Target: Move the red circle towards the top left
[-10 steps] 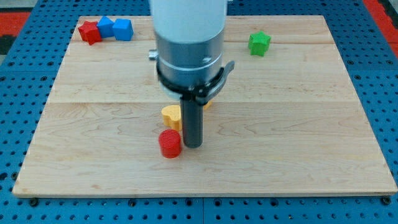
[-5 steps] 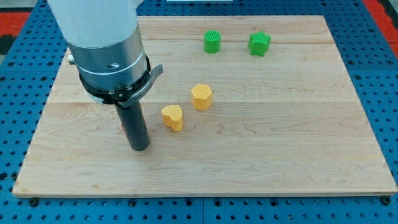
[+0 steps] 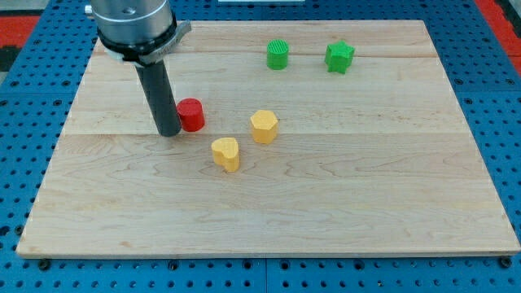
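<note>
The red circle [image 3: 191, 114] stands on the wooden board [image 3: 366, 187], left of the middle. My tip [image 3: 168, 131] rests on the board right against the red circle's left side, slightly below it. The rod rises toward the view's top left, where the arm's body hides the board's top left corner.
A yellow heart-like block [image 3: 226, 153] lies below and right of the red circle. A yellow hexagon [image 3: 264, 126] lies to its right. A green circle [image 3: 278, 54] and a green star-like block [image 3: 339, 57] sit near the view's top.
The arm swung left and then up the board. The red circle has gone from the lower middle, near the yellow heart, to a spot higher and to the left. The tip is now on its left side.
</note>
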